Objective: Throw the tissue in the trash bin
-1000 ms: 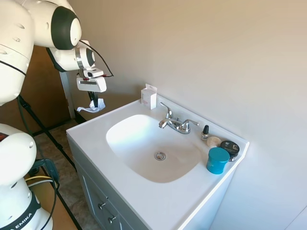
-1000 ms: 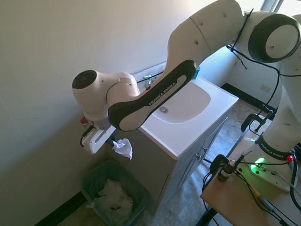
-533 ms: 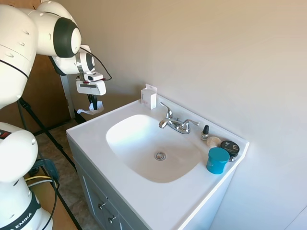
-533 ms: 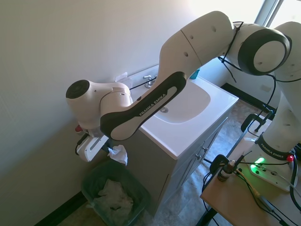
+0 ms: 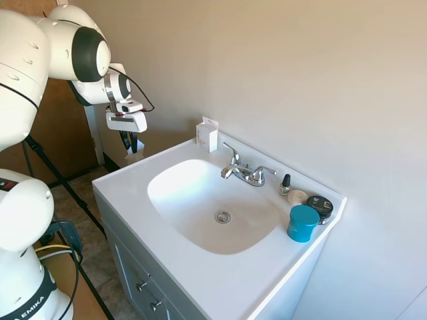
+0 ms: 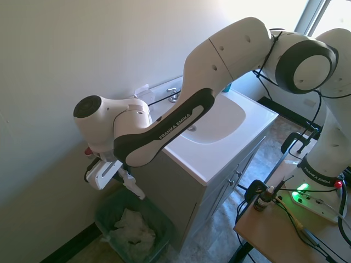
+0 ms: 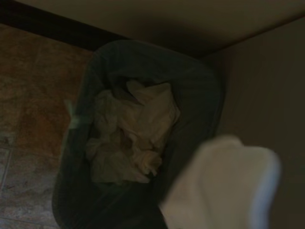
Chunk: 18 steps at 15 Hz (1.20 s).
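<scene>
- First exterior view: the claw (image 5: 128,148) hung beside the sink surface (image 5: 127,183), letting go of the tissue (image 5: 131,159), mostly hidden.
- Second exterior view: the tissue (image 6: 135,188) hung over the trash bin (image 6: 105,216); release was under way.
- Wrist view: blurred white wad above the bin's crumpled paper (image 7: 128,133).

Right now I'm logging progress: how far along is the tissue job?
Done: the tissue is off the vanity and carried beside it. In hand: the hand is letting go of it above the trash bin, which the wrist view shows below, already holding crumpled paper. Left: it only has to finish dropping in.
</scene>
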### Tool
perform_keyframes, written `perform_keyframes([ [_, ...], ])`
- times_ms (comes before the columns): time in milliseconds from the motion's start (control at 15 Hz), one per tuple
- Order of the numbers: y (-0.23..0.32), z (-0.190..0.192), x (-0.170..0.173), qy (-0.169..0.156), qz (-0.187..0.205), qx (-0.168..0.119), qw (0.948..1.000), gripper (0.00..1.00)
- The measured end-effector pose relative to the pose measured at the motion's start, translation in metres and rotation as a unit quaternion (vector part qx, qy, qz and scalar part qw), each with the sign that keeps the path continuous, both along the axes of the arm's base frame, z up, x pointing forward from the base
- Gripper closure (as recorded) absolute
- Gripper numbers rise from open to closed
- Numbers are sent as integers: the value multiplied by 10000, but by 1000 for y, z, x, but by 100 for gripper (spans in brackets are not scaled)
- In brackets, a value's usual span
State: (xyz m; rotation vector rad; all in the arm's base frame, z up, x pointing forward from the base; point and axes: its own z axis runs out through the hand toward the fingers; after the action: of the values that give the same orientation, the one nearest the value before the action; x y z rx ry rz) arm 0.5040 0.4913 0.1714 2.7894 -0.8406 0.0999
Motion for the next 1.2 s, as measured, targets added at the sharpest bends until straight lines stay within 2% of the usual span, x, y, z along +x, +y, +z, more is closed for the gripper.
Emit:
perform_keyframes([
  [333,-2,3,3,-11,-9,10,10000,0],
  [467,-1,20,7,-121,-13,67,9999,0],
  [667,-1,85,9,-488,21,181,9986,0],
  [800,-16,133,4,-720,-91,228,9971,0],
  [1000,-65,180,6,-1057,-465,103,9933,0],
  [1200,-125,205,5,-1315,-914,-91,9870,0],
])
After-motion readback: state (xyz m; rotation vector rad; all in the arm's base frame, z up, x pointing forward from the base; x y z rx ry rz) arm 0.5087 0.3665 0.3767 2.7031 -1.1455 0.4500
